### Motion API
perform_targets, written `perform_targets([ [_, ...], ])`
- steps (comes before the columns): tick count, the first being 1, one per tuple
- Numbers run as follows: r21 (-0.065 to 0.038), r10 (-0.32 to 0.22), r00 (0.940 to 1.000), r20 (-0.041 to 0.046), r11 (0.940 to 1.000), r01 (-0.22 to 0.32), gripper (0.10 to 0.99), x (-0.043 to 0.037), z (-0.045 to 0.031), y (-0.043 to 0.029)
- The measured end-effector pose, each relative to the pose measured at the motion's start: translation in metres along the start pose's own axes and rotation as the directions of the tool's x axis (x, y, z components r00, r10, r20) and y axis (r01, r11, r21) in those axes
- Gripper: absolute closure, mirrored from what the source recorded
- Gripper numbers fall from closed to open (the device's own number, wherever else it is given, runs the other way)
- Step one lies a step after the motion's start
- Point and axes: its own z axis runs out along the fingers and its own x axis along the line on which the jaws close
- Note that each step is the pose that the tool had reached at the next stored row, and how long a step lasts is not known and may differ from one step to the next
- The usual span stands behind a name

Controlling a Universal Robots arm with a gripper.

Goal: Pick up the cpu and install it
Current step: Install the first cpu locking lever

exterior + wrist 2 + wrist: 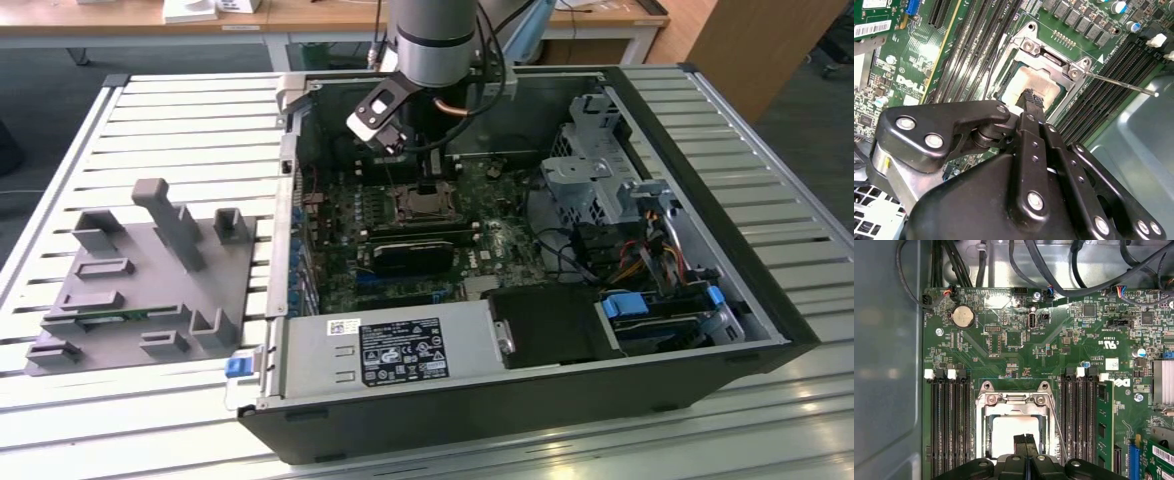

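In the exterior view my gripper (427,187) reaches down into the open computer case (747,310), which lies on the slatted table (147,110). My fingertips stand over the cpu (430,207), which sits in its socket on the motherboard (340,225), toward the case's far edge. At the case's near edge the grey power supply box (387,350) carries a black label (407,352) covered in white print. In the second wrist view my two black fingers (1030,107) are pressed together with nothing between them. Their tips are right at the pale shiny top of the cpu (1043,80), inside the metal socket frame (1054,57); I cannot tell whether they touch it. A white barcode sticker (871,27) sits on a green card beside the board. In the first wrist view my gripper (1025,437) has its tips together over the cpu (1001,435), memory slots (949,425) run along both sides of the socket, and a small white sticker (1111,363) lies on the board.
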Motion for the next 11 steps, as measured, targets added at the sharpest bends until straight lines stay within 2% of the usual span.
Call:
perform_targets([
  [11,0.000,0.000,1.0000,0.0001,1.0000,0.000,0.980,0.0000,-0.0023,0.0000],
])
